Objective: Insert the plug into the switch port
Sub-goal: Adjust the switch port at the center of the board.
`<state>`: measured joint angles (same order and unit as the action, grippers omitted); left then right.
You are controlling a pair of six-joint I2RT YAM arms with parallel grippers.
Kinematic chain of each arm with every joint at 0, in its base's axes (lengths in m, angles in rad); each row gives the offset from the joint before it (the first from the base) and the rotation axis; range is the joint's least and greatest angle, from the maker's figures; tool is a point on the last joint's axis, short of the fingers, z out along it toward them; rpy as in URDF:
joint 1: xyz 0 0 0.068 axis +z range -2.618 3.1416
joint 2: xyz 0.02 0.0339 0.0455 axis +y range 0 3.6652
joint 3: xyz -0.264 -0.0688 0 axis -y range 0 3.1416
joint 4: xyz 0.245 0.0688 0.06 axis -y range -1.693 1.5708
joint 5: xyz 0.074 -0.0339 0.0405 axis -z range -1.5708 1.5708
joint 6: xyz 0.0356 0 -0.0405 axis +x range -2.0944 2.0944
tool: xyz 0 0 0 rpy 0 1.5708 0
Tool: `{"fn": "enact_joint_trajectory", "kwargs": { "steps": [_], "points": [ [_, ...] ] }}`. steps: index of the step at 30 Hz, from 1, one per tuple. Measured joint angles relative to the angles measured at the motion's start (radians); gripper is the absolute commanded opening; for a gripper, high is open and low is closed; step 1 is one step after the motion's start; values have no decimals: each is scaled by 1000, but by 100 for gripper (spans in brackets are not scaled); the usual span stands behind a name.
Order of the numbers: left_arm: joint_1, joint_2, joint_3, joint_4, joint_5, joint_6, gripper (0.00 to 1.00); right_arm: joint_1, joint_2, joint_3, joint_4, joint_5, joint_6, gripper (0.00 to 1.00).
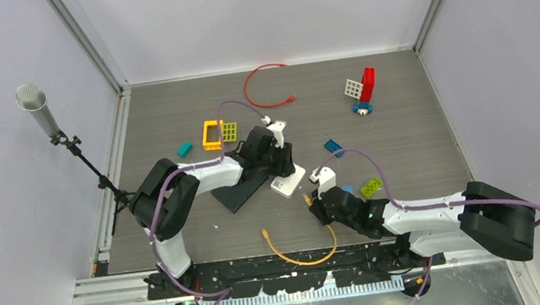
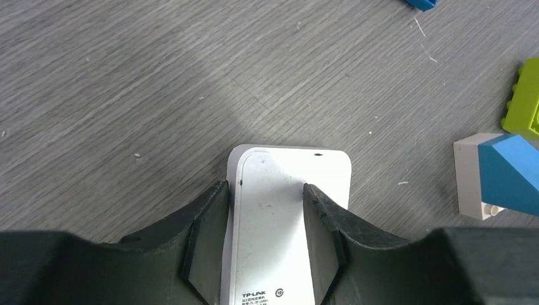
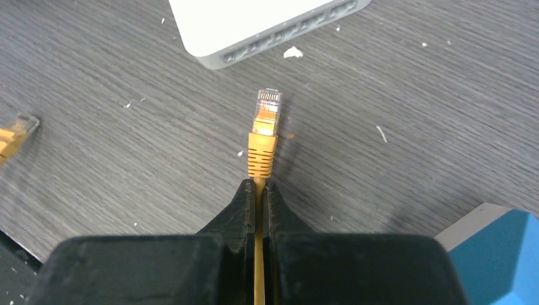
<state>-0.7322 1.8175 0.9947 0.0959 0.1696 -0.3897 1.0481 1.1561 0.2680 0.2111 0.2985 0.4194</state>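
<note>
While left pincer sits half-spread over the switch, likely steadying it, though grip can't be told, right pincer pinches the cable behind the plug, aimed at the ports, near, not in.

fingers clamp orange cable; plug points at switch ports, not touching.

you have a grey wood-grain table boxed in by plain pale walls. a microphone stand sits off its left edge.
</note>
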Motion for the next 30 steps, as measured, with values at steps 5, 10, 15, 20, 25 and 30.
{"fn": "enact_joint_trajectory", "kwargs": {
  "steps": [5,10,15,20,25,30],
  "points": [
    [-1,0,0,-2,22,17,47,0,4,-33,79,45,-4,0],
    [-1,0,0,-4,45,47,47,0,87,9,114,42,-39,1],
    [0,2,3,-10,75,77,47,15,123,35,119,32,-50,1],
    [0,15,16,-12,117,97,48,45,110,38,88,45,-46,0],
    [-1,18,16,-13,154,118,48,62,71,47,6,43,-23,0],
    [-2,18,16,-18,181,134,47,79,44,50,-48,40,0,1]
  ]
}}
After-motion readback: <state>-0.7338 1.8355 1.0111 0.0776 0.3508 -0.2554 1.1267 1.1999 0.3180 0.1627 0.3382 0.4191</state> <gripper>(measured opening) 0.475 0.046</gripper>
